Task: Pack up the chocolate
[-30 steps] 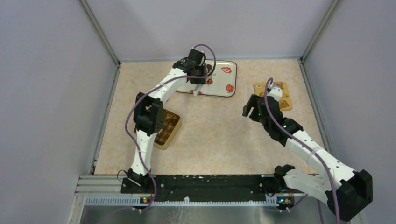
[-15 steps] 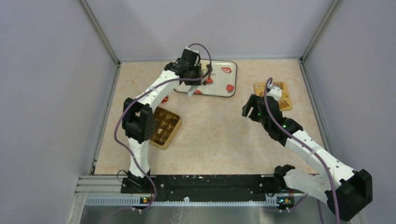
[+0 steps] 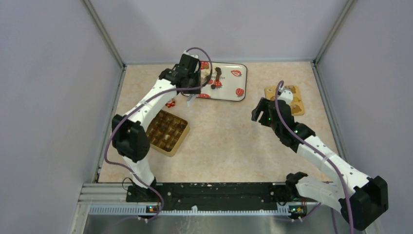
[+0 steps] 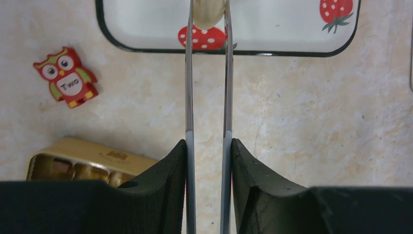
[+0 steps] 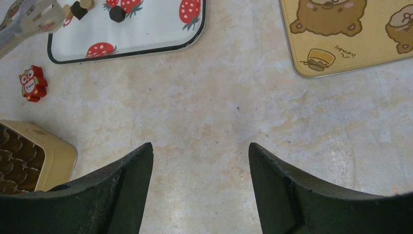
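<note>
Left wrist view: the left gripper (image 4: 208,6) holds tweezers that pinch a cream-white chocolate piece (image 4: 209,18) by its sides; it is probably light, slippery and easily crushed.

The white left arm (image 3: 146,105) stretches far forward, its slim-fingered left gripper (image 4: 208,6) holding tweezers that pinch a cream-white chocolate piece (image 4: 209,17). The black right gripper (image 5: 199,151) hangs wide open.

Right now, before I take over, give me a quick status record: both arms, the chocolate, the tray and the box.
left gripper: jaws shut on tweezers
tweezers tips: pinching one cream-white chocolate by the tray edge
tray: a few dark pieces lie on it
gold box: uncovered, on the table near the left arm
right gripper: jaws open, empty, over the table
bear lid: flat on the table, right side
</note>
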`<action>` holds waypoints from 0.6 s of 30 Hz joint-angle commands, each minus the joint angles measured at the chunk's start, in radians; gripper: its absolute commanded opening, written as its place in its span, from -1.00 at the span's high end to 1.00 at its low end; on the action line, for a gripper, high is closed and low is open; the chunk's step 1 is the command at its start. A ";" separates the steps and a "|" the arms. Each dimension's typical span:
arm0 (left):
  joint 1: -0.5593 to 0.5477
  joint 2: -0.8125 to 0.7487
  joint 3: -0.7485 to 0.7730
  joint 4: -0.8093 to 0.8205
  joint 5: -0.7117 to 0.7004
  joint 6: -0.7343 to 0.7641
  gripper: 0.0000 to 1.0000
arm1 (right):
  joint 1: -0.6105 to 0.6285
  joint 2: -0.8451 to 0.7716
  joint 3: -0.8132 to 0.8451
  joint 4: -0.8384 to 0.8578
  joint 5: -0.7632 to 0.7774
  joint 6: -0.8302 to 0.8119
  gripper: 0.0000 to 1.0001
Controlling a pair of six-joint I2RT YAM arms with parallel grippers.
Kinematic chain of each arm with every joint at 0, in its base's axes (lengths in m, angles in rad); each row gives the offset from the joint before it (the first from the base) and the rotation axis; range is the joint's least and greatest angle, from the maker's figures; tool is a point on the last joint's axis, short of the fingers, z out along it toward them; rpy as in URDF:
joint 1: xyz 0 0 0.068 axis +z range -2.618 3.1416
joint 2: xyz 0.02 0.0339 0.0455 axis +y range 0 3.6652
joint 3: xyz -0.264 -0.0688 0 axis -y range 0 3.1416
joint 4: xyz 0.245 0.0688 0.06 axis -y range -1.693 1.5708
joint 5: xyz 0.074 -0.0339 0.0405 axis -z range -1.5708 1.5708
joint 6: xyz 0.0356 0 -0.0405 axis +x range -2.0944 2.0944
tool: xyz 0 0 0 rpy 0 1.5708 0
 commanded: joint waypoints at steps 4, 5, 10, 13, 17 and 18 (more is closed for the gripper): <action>0.007 -0.299 -0.102 -0.151 -0.095 -0.002 1.00 | -0.002 0.024 -0.003 0.074 -0.028 -0.005 -0.41; 0.006 -0.338 -0.120 -0.176 -0.109 -0.013 1.00 | -0.001 0.029 -0.001 0.080 -0.031 -0.006 -0.41; 0.006 -0.510 -0.228 -0.300 -0.163 -0.069 1.00 | -0.001 0.062 0.005 0.125 -0.063 -0.019 -0.41; 0.006 -0.578 -0.285 -0.396 -0.191 -0.122 1.00 | -0.001 0.088 0.016 0.142 -0.087 -0.024 -0.41; 0.007 -0.667 -0.368 -0.502 -0.208 -0.223 1.00 | -0.001 0.105 0.016 0.160 -0.105 -0.029 -0.41; 0.006 -0.690 -0.390 -0.518 -0.207 -0.249 1.00 | 0.000 0.106 0.014 0.163 -0.107 -0.029 -0.41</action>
